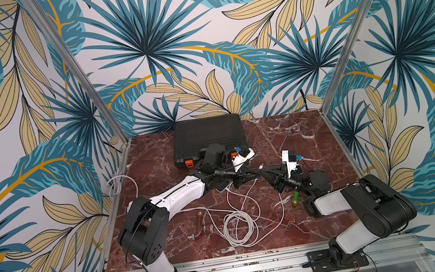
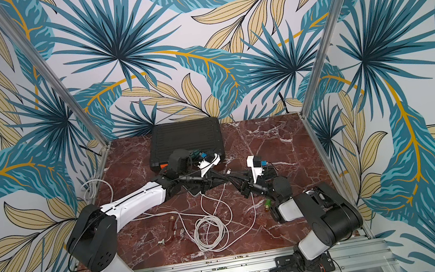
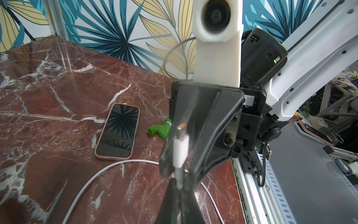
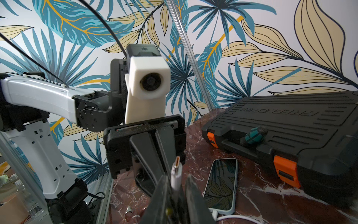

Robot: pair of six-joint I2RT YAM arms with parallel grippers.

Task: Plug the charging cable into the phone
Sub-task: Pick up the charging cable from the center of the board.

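The white charging cable [image 1: 237,225] lies coiled on the marble table, and its plug [image 3: 181,149] is raised between the two grippers at mid table. My left gripper [image 3: 179,181] is shut on the cord just behind the plug. My right gripper [image 4: 177,177] faces it, and its fingers stand open around the plug's white body [image 4: 175,174]; the metal tip sticks out bare. A phone [image 3: 118,133] in a pink case lies face up beside my right arm with nothing in its port. A pale-cased phone [image 4: 220,180] near the toolbox has a white plug in its near end.
A black toolbox [image 1: 207,138] with orange latches stands at the back, with a teal-handled screwdriver [image 4: 253,135] on its lid. A green fitting [image 3: 160,129] lies by the pink phone. Small metal fittings [image 1: 201,228] lie left of the coil. Another white cable [image 1: 114,185] hangs at the left rim.
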